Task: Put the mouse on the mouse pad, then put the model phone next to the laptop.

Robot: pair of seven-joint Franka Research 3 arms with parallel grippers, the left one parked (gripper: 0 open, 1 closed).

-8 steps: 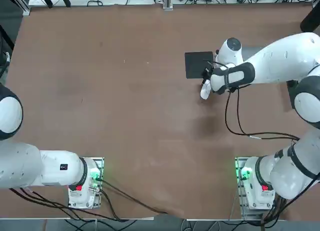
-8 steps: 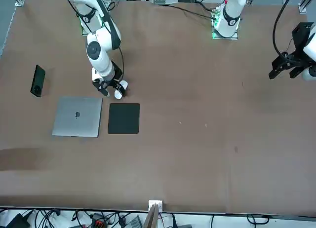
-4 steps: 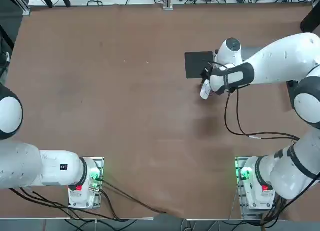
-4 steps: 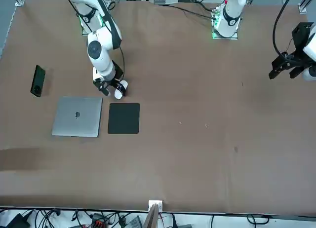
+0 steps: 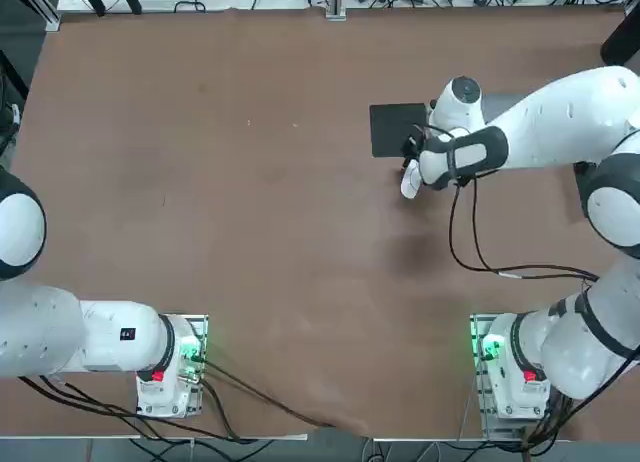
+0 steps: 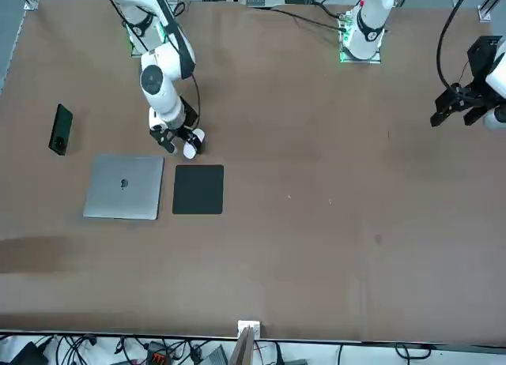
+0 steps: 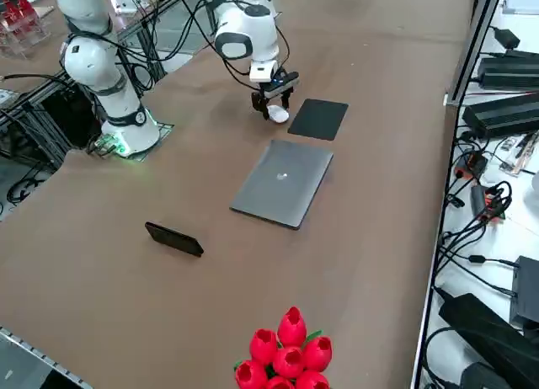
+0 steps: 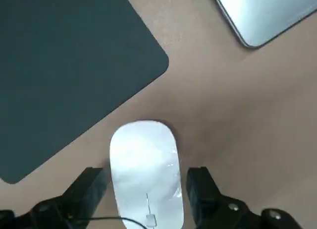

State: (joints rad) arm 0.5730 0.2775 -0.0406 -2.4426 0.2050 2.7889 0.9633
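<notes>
The white oval mouse (image 8: 143,169) lies on the brown table just off a corner of the black mouse pad (image 8: 64,75). My right gripper (image 8: 146,192) is low over the mouse and open, one finger on each side with a small gap to it. From the front, the mouse (image 6: 190,146) and gripper (image 6: 179,139) sit just behind the mouse pad (image 6: 198,189). The silver laptop (image 6: 124,186) lies closed beside the pad. The dark model phone (image 6: 60,129) stands on its long edge by itself, beyond the laptop and apart from it.
A bunch of red tulips (image 7: 286,349) sits at the table's edge past the phone (image 7: 174,238). Cables and black boxes (image 7: 505,111) lie off the table's far side. The table's wide middle (image 5: 250,182) is bare brown surface.
My right gripper has shifted very slightly over the mouse. The mouse, pad, laptop and phone have not moved, and the fingers stay open.
</notes>
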